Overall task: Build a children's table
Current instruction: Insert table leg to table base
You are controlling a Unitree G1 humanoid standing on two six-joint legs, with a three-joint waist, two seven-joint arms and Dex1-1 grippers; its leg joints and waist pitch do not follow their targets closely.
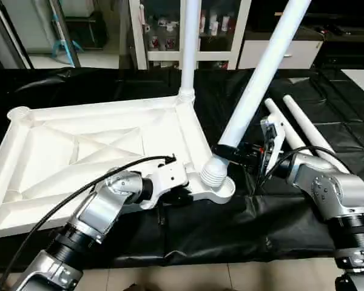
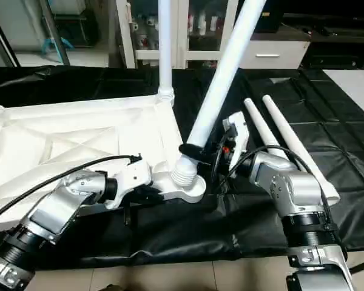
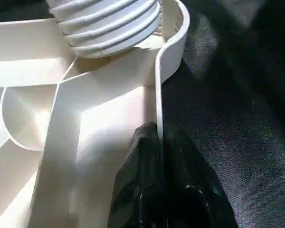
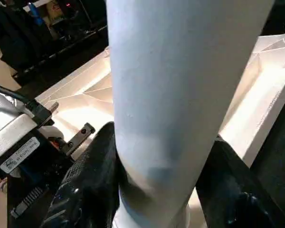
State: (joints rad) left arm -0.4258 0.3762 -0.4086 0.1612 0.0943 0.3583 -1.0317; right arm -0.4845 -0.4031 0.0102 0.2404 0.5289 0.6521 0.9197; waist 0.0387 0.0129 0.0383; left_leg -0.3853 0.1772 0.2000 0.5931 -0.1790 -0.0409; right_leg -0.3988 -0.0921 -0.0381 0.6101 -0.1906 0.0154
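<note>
the tabletop point(image 1: 97, 145) lay underside up on the black cover point(image 1: 242, 218), its ribs and corner sockets facing the camera. one leg point(image 1: 189, 42) stood upright in the far corner socket. a second leg point(image 1: 261, 73) leaned away from the tabletop, its threaded end point(image 1: 213, 173) resting at the mouth of the near corner socket point(image 1: 221, 189), apparently not yet seated. two more legs point(image 1: 309, 133) lay side by side on the cover, just beyond the right arm. the right gripper point(image 1: 230, 151) was closed around the tilted leg just above its thread, one finger point(image 4: 92, 185) on each side. the left gripper point(image 3: 159, 156) was pressed together on the tabletop's thin rim close to the same socket, pinning the piece down. to do this step well, the leg probably needed to be brought upright over the socket before any turning, since a slanted thread would likely cross or jam. the rim pinch should have been kept firm so the tabletop did not slide or lift. the low grip near the thread gave fair control of the angle.
</note>
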